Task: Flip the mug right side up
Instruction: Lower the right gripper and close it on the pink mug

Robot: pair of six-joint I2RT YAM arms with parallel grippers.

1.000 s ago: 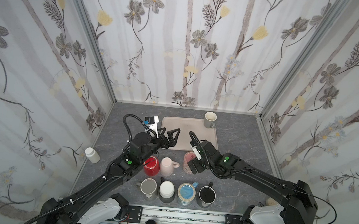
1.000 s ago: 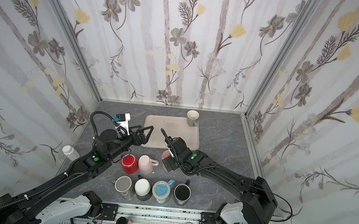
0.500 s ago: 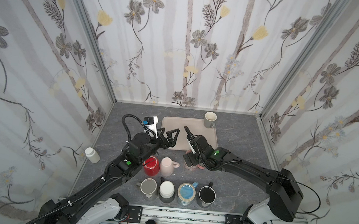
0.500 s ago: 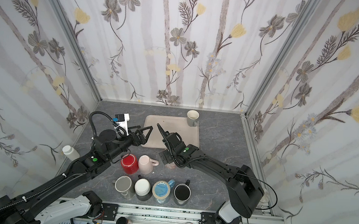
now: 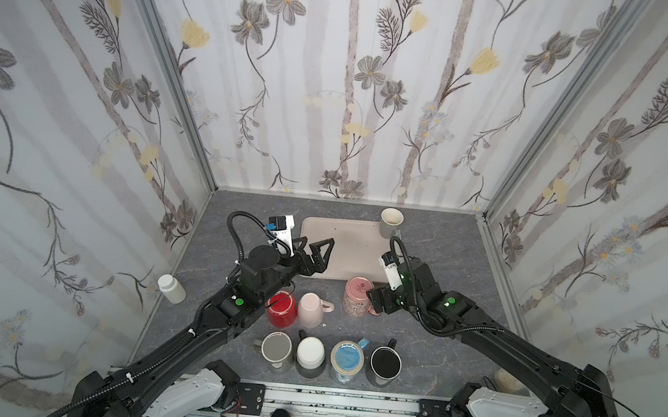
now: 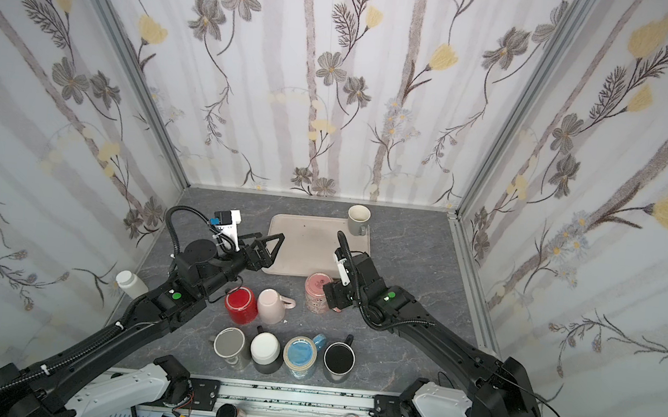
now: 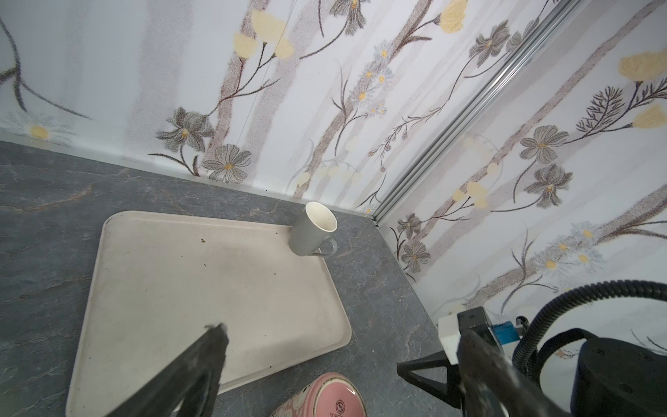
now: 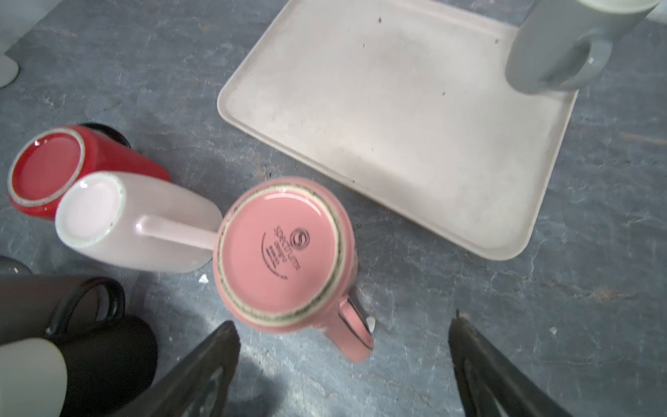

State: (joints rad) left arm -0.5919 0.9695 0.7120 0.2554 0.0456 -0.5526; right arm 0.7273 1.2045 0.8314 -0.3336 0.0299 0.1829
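A pink patterned mug [image 5: 356, 301] [image 6: 318, 293] stands upside down on the grey table just in front of the tray's near edge, base up [image 8: 281, 249], handle toward the right arm. My right gripper [image 5: 373, 303] [image 8: 344, 325] is low beside it, open. The handle lies between the spread fingers without touching either. My left gripper [image 5: 317, 242] [image 7: 343, 323] hovers open and empty over the tray's near left part; the mug's base [image 7: 334, 397] shows below it.
A beige tray [image 5: 337, 243] carries an upright grey mug [image 5: 390, 222] at its far right corner. A red mug [image 5: 282, 309] and a pale pink mug [image 5: 311, 309] stand inverted left of the pink one. Several mugs line the front edge. White bottle [image 5: 171, 289] at left.
My right gripper reached over the pink mug and has come back down to its right side, at the handle. The mug has shifted slightly toward the tray; the left arm has stayed put.
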